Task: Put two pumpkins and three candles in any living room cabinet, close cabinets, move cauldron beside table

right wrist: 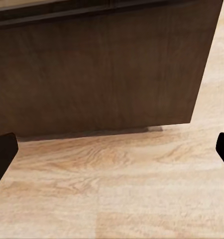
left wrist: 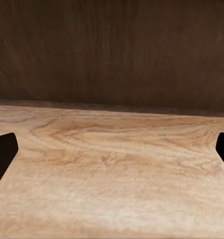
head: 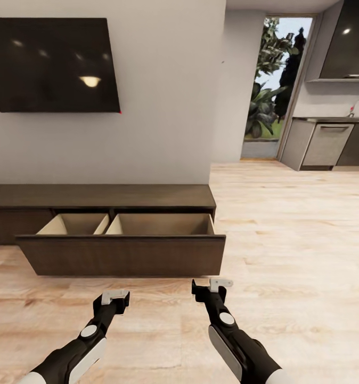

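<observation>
- Pale wood floor runs from the living-room wall toward a kitchen at the far right; a dark television hangs on the wall above the cabinet.
- Along the wall stands that long, low, dark brown cabinet, with a wide drawer pulled well out. Its pale beige interior is split into two compartments, and as far as the head view looks in, both seem bare.
- Judging from that, the task looks to be at an early or middle stage: the cabinet is open and ready to receive things, but no pumpkin or candle can be seen inside it, and it must be shut at the end. The cauldron step cannot be judged from here.
- Low and forward reaches the left gripper, near the drawer's dark front and a little short of it. In the left wrist view its dark fingertips sit at opposite edges of the picture, so the jaws stand wide with nothing between them.
- Likewise the right gripper hangs just before the drawer front, toward its right end. Its fingertips are also spread far apart and carry nothing.
</observation>
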